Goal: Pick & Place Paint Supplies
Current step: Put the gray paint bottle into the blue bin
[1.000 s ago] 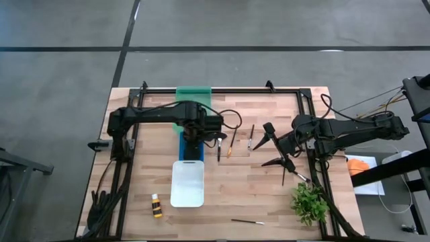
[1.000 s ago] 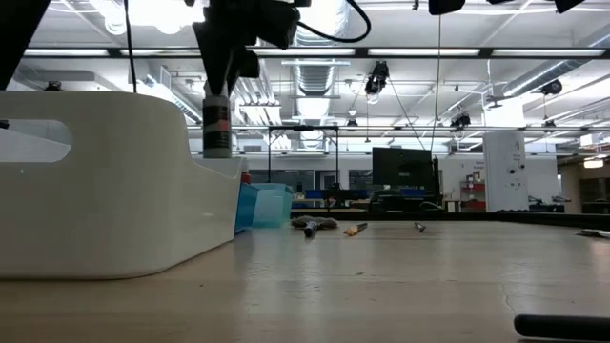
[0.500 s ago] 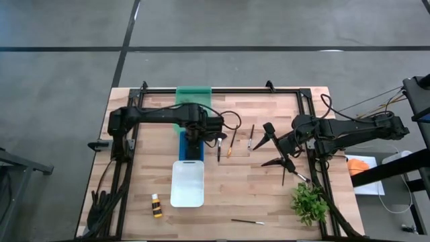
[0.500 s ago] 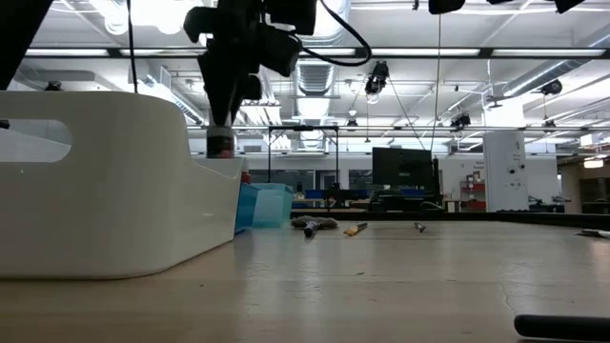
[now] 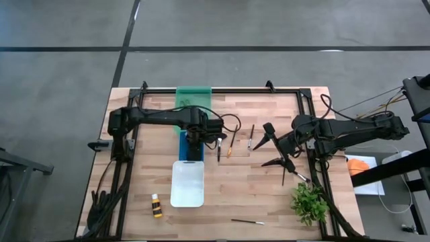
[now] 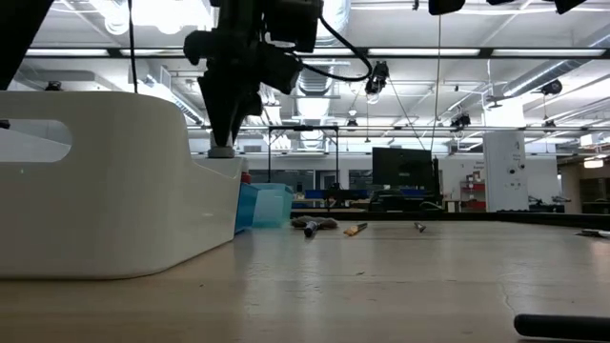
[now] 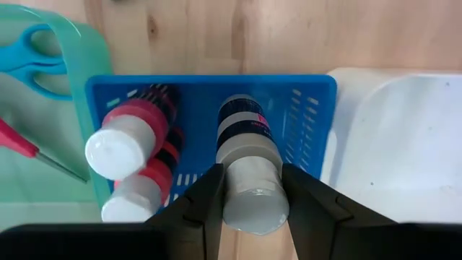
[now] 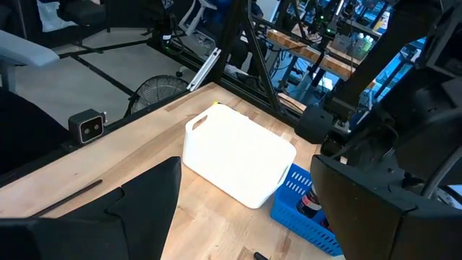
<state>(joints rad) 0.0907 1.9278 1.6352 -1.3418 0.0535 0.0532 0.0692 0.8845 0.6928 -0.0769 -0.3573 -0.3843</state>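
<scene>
My left gripper (image 5: 193, 138) points down over the blue tray (image 7: 209, 81), shut on a paint bottle (image 7: 242, 126) with a white cap and a dark and red label. Two red-banded bottles (image 7: 123, 148) stand in that tray beside it. In the low view the gripper (image 6: 224, 124) stands behind the white tray's wall (image 6: 105, 181), with only a bit of the bottle (image 6: 221, 150) showing. Blue scissors (image 7: 29, 54) and a red-handled tool (image 7: 22, 144) lie in the green tray (image 7: 72, 58). My right gripper (image 5: 271, 144) waits open at the table's right. My left gripper pinches the bottle's white cap end (image 7: 249, 198) between its two fingers (image 7: 206, 195), coming from above and pointing down. The bottle hangs upright below the fingers, its lower end inside the blue tray. Whether it touches the tray's floor cannot be told.
The white tray (image 5: 187, 183) stands just near of the blue one. A yellow-banded bottle (image 5: 156, 205) lies near the table's front left. Brushes (image 5: 230, 146) lie right of the blue tray, another brush (image 5: 247, 221) near the front edge, and a leafy plant (image 5: 309, 202) at front right.
My left gripper has gone down with the bottle, still shut on it. The bottle has stayed upright and has sunk behind the white tray's wall into the blue tray.
</scene>
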